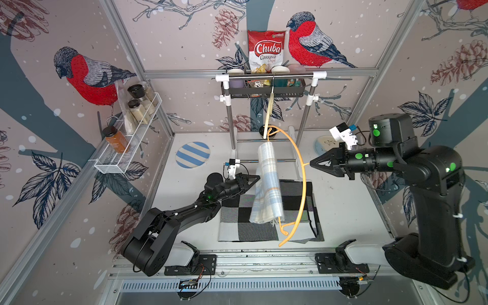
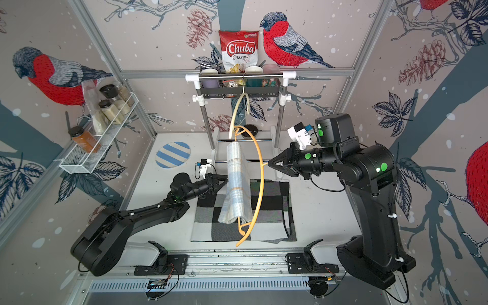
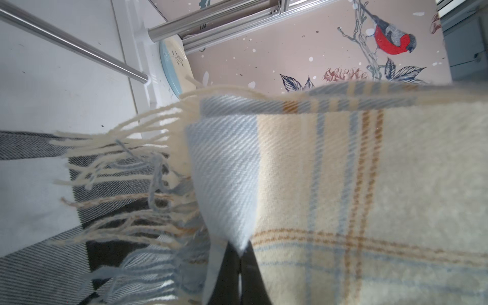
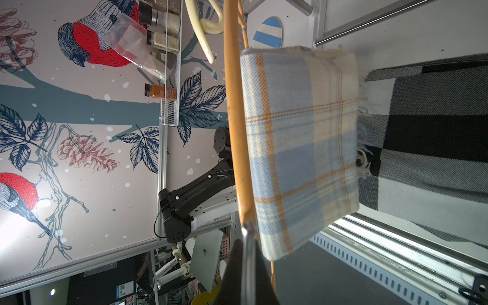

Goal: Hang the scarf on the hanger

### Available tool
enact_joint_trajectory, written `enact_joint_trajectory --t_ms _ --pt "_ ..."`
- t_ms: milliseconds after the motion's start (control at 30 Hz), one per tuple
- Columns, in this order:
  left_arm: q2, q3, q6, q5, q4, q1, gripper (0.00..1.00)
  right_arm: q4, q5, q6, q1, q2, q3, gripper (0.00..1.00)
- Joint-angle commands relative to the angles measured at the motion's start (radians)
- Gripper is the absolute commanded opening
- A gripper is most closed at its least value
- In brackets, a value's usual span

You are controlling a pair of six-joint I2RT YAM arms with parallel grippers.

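Blue-and-cream plaid fringed scarf point(image 1: 266, 184) is hanging over the curved orange plastic hanger point(image 1: 304, 190).
The right gripper point(image 1: 313, 163) is pinching the hanger's middle; the left gripper point(image 1: 256, 179) is pinching the scarf's edge.

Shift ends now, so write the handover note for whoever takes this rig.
Left tool: shut on an edge of the plaid scarf.
Right tool: shut on the orange hanger at the middle of its arch, holding it in the air above the checked cloth.
Done: the scarf is draped over the hanger's bar.
Left: release the scarf and check that it sits evenly; then probably put the hanger on the rack rail.
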Motion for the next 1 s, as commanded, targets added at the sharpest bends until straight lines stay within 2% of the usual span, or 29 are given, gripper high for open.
enact_joint_trajectory --t_ms 0,167,233,767,800,900,967 --pt "-0.031 0.035 0.175 0.006 -0.212 0.004 0.0 0.021 -0.034 -0.022 0.0 -0.004 0.002 0.0" --pt "-0.066 0.037 0.315 -0.051 -0.385 0.004 0.0 0.019 -0.039 -0.015 -0.002 -0.004 0.009 0.0" --pt "-0.065 0.029 0.344 -0.067 -0.399 0.007 0.0 0.019 -0.042 -0.012 -0.001 -0.004 0.011 0.0" --pt "-0.071 0.046 0.375 -0.098 -0.399 0.02 0.0 0.029 -0.04 -0.012 -0.005 -0.018 -0.045 0.0" --pt "-0.083 0.047 0.38 -0.103 -0.408 0.02 0.07 0.031 -0.039 -0.011 -0.006 -0.018 -0.051 0.0" --pt "-0.155 0.06 0.424 -0.135 -0.518 0.025 0.52 0.01 -0.012 -0.022 -0.008 -0.019 -0.057 0.0" --pt "-0.248 0.092 0.475 -0.2 -0.666 0.032 0.66 -0.031 0.04 -0.049 -0.008 -0.016 -0.055 0.0"
